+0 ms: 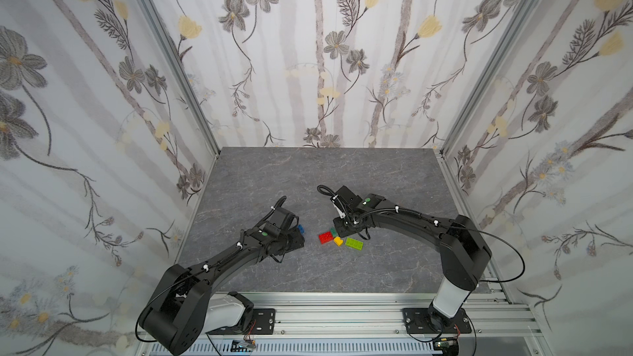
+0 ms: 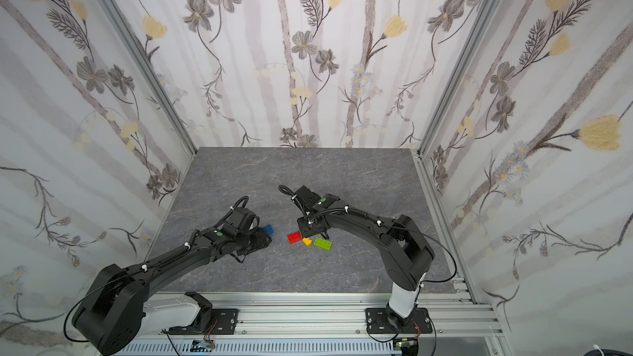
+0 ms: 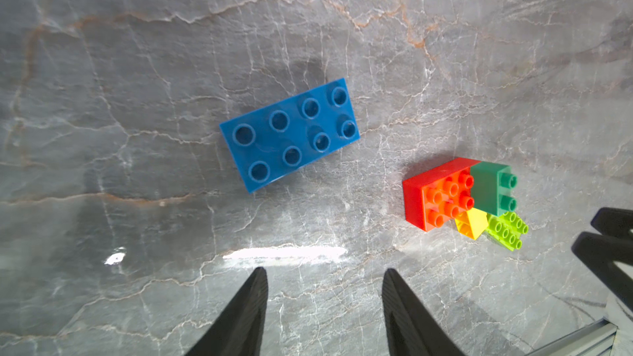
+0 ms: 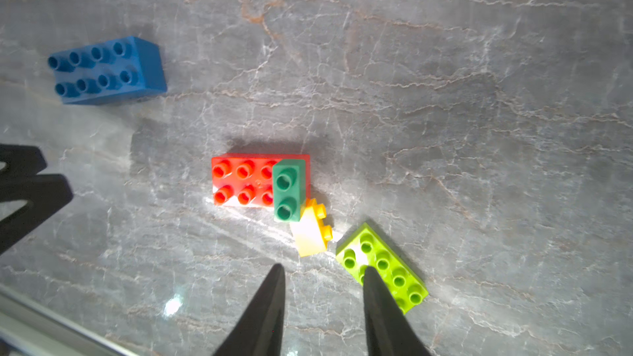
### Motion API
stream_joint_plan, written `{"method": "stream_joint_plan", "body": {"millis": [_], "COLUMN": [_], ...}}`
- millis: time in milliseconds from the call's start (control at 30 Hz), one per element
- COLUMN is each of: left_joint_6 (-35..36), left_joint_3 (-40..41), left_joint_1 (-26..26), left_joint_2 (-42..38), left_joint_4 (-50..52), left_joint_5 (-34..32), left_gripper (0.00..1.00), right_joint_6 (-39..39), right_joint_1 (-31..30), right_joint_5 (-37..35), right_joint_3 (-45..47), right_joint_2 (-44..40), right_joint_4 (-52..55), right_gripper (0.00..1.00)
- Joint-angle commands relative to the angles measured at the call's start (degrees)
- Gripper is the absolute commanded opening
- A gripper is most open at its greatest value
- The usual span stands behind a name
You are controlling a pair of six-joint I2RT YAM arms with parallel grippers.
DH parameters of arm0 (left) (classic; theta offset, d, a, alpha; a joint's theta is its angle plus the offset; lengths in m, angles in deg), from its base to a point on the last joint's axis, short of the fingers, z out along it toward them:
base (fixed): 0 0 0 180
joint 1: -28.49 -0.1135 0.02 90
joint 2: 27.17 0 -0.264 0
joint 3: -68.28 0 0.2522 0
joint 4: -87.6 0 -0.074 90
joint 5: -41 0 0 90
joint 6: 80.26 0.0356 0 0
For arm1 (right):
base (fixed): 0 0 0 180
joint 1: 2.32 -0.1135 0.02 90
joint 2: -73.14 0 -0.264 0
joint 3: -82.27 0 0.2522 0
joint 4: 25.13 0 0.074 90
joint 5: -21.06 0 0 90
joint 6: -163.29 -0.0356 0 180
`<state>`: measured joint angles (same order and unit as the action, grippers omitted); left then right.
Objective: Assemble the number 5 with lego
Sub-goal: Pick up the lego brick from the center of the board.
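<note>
The lego is lying near mid-tabletop (image 4: pixel 445 63): one red brick (image 4: pixel 245 179) wearing one dark green brick (image 4: pixel 288 190), one tipped yellow brick (image 4: pixel 310 234) beside it, one lime-green brick (image 4: pixel 387 265) just beyond, one blue brick (image 3: pixel 289 133) apart. They are looking light, rigid and slick, best pinched across the long sides. The left claw (image 3: pixel 323 289) and right claw (image 4: pixel 323 285) are both hanging released, gripping nothing.

Both arms are matte black with chunky rounded joints, and each has a pale grey-white lower segment rising from a black base plate (image 1: pixel 436 320) fixed with silver screws to the aluminium rail (image 1: pixel 342 313). Thin black cables, held by white ties, run along the links, and each wrist carries a small green dot (image 1: pixel 264 233). The fingers (image 3: pixel 239 313) are black, tapering to points, with finely ribbed surfaces.
</note>
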<state>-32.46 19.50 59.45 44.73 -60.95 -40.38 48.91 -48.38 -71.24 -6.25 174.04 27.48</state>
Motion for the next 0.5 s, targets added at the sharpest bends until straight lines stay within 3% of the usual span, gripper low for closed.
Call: {"method": "stream_joint_plan", "body": {"millis": [0,467], "left_joint_6": [0.5,-0.1], "left_joint_3": [-0.6,-0.4], "left_joint_1": [0.0,0.0], "left_joint_2": [1.8,2.7], "left_joint_4": [-0.2,-1.9], "left_joint_5": [0.1,1.1], "left_gripper": [0.55,0.56], "right_joint_6": [0.6,3.1], "right_joint_1": [-0.1,0.2], "right_joint_5": [1.5,5.1], "right_joint_3": [0.5,5.9], "right_joint_2": [-0.6,2.2], "right_joint_4": [0.8,-6.7], "right_gripper": [0.38,0.48]}}
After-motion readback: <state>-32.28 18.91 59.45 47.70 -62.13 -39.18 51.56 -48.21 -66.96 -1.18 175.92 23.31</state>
